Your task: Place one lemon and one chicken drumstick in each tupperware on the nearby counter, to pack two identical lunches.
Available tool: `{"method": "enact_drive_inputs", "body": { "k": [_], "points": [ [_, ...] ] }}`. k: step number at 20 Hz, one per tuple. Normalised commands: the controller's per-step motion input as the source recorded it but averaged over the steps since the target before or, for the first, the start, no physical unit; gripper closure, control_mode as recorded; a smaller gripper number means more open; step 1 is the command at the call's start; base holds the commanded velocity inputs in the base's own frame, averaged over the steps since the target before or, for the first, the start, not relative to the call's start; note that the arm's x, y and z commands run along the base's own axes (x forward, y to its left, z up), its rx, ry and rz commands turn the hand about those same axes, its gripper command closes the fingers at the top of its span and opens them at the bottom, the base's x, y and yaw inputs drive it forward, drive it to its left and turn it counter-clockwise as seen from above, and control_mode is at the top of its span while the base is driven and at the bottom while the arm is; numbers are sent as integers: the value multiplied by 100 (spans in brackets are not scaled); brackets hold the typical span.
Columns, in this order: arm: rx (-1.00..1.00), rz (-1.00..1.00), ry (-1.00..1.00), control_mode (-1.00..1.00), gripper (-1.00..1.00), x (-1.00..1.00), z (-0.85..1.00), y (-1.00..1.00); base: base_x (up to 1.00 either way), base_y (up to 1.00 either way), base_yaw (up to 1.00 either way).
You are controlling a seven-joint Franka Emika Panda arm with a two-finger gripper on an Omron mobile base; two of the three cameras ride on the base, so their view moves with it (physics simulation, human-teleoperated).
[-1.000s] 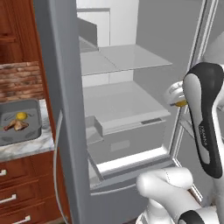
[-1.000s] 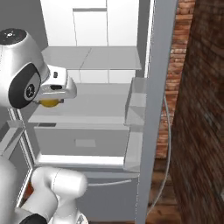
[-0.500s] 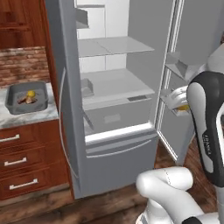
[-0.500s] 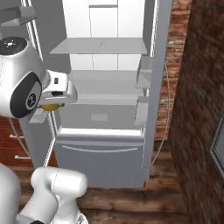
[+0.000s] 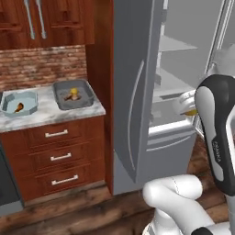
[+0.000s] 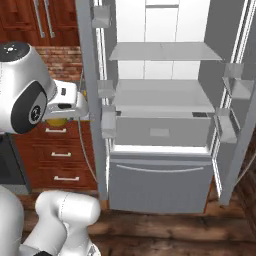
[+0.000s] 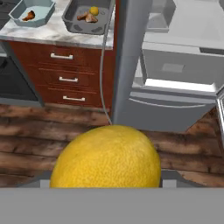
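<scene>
My gripper [image 5: 188, 108] is shut on a yellow lemon [image 7: 107, 159], which looms large at the bottom of the hand view and hides the fingertips. In the right base view the lemon [image 6: 56, 121] peeks out under the white hand. Two tupperware sit on the marbled counter [image 5: 46, 117] left of the fridge. The pale blue one [image 5: 18, 103] holds a chicken drumstick [image 7: 28, 16]. The dark grey one [image 5: 73, 94] holds a lemon [image 7: 94, 10] and a drumstick [image 7: 86, 17]. The gripper hangs well to the right of the counter, in front of the open fridge.
The open fridge [image 6: 160, 115] has its grey left door [image 5: 133, 92] swung out between the arm and the counter. A black stove [image 7: 13, 78] adjoins the counter's left end. Wooden drawers [image 5: 57, 156] sit below, and plank floor [image 7: 52, 127] lies in front.
The whole picture has shifted: the base has pulled back from the fridge and the counter with both tubs has come into fuller view. The lemon stays in the gripper.
</scene>
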Motion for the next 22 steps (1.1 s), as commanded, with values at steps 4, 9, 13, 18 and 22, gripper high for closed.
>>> {"method": "enact_drive_inputs", "body": {
  "k": [4,9,13,18,22],
  "points": [
    [0,0,0,100,100,0,0,0,0,100,0],
    [0,0,0,100,100,0,0,0,0,100,0],
    [0,0,0,100,100,0,0,0,25,100,-1],
    [0,0,0,100,100,0,0,0,82,82,-1],
    [0,0,0,100,100,0,0,0,98,37,0]
  ]
}}
